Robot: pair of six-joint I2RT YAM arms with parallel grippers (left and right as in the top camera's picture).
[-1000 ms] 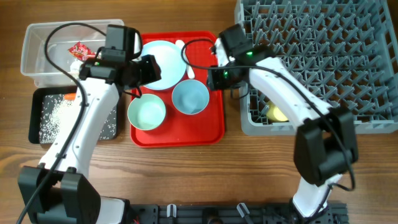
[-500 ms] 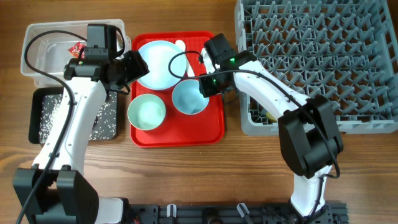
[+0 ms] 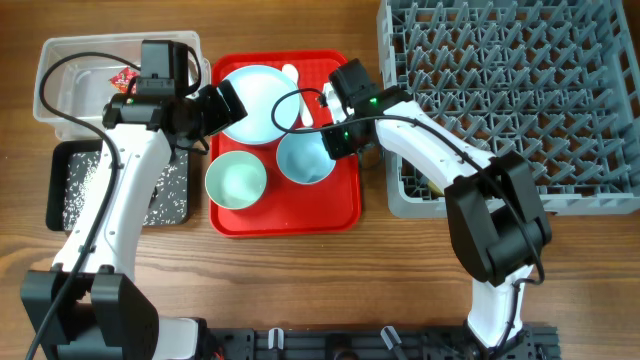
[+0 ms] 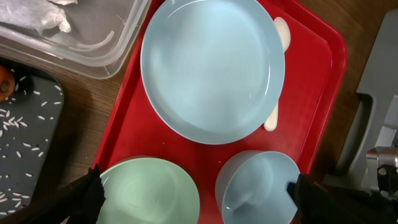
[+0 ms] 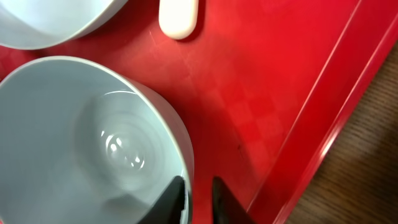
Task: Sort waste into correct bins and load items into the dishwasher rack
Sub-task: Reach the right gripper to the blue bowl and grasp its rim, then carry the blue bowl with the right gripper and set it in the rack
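The pale-blue plate (image 3: 258, 90) lies at the back of the red tray (image 3: 340, 205), with the white spoon (image 3: 304, 112) tucked under its right edge. In front stand a mint bowl (image 3: 236, 180) and a blue bowl (image 3: 303, 160). My right gripper (image 5: 198, 200) is nearly closed astride the blue bowl's (image 5: 81, 137) right rim, one finger inside and one outside. My left gripper (image 4: 199, 199) is wide open above the tray, over the plate's left edge.
The clear tub (image 3: 60, 95) at back left holds a red-and-white wrapper (image 3: 122, 77) and white tissue (image 4: 43, 15). The black tray (image 3: 60, 205) before it holds loose rice and a carrot (image 4: 5, 79). The grey rack (image 3: 520, 90) fills the right.
The left gripper moved slightly left, to the plate's left edge. The right gripper moved down onto the blue bowl's right rim and holds there.
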